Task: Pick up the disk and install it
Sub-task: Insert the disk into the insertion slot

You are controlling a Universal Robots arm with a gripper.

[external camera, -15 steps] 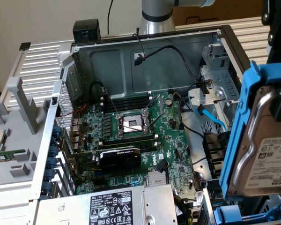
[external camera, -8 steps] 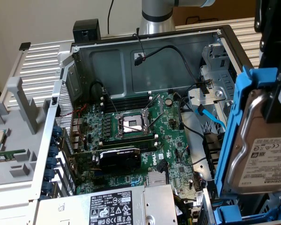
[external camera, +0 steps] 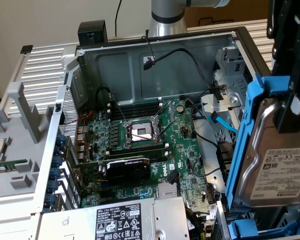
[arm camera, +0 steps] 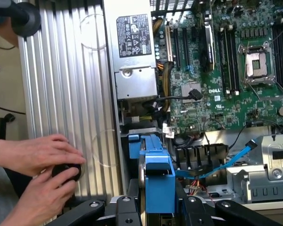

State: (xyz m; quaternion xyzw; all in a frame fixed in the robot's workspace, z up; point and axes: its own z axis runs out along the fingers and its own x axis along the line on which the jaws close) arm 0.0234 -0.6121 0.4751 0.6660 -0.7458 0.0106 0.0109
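1. Gripper point(external camera: 291, 105) sits at the exterior view's right edge, clamped on the disk point(external camera: 272, 165), with black fingers point(external camera: 290, 112) pinching its blue frame.
2. Disk's up in the air, on edge and a bit tilted. White Toshiba label faces the cam, print running sideways.
3. It hangs over the open case point(external camera: 155, 55) on the exterior view's right, just beside the metal drive cage point(external camera: 230, 85). Can't tell if the frame touches anything below.
4. Just under it there's another blue plastic piece point(external camera: 240, 231).
5. Wrist cam: gripper point(arm camera: 158, 209) straddles the disk point(arm camera: 158, 181), one finger on each side of the blue frame.
6. Inside the case: mobo point(external camera: 140, 145) w/ bare CPU socket point(external camera: 140, 131), black card point(external camera: 127, 167) in front of it, and PSU point(external camera: 120, 220) w/ warning label nearest the cam.
7. Light-blue cable point(external camera: 222, 125) runs by the cage.
8. Wrist cam also catches a person's hands point(arm camera: 37, 153) — both on a small black round thing point(arm camera: 68, 170) against the ribbed silver panel point(arm camera: 66, 84), well apart from the disk.
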